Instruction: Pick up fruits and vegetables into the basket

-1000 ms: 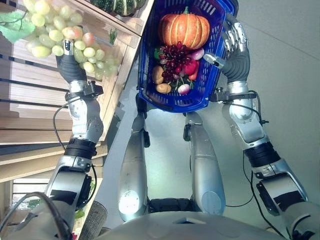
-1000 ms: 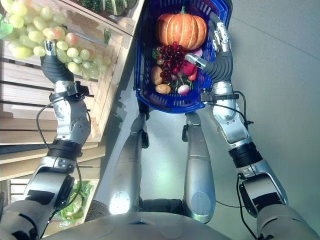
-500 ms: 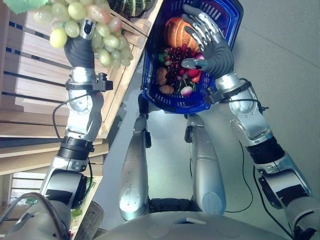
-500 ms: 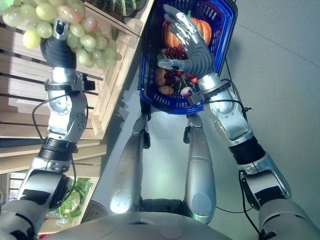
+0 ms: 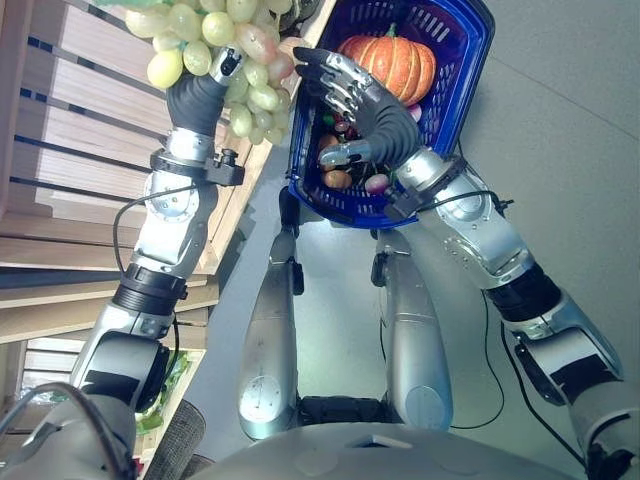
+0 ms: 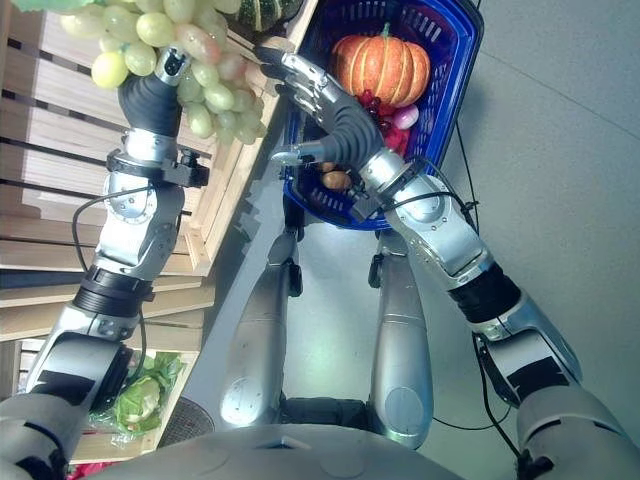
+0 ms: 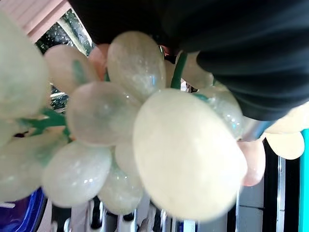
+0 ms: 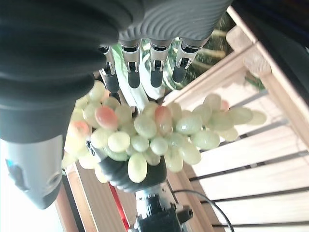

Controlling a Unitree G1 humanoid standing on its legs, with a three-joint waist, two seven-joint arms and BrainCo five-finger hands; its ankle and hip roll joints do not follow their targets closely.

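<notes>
A bunch of green grapes (image 5: 250,92) hangs in the air at the upper left, and my left hand (image 5: 195,100) is shut on it; the left wrist view shows the grapes (image 7: 183,154) from very close. Just right of them stands the blue basket (image 5: 470,60), holding an orange pumpkin (image 5: 395,62), dark red grapes, a potato (image 5: 338,179) and a radish (image 5: 377,183). My right hand (image 5: 370,115) is open over the basket's left side, fingers spread toward the green grapes. Its fingers (image 8: 157,63) point straight at the bunch (image 8: 154,130), a short gap away.
Wooden crate shelves (image 5: 80,150) fill the left side, their corner close to the basket's left wall. A dark green squash (image 6: 262,10) lies on the top shelf. A leafy green vegetable (image 6: 135,400) sits in a low crate. Grey floor (image 5: 580,150) lies to the right.
My left hand has carried the green grapes rightward, nearer the basket. My right hand has swung from the basket's right side across it toward the grapes.
</notes>
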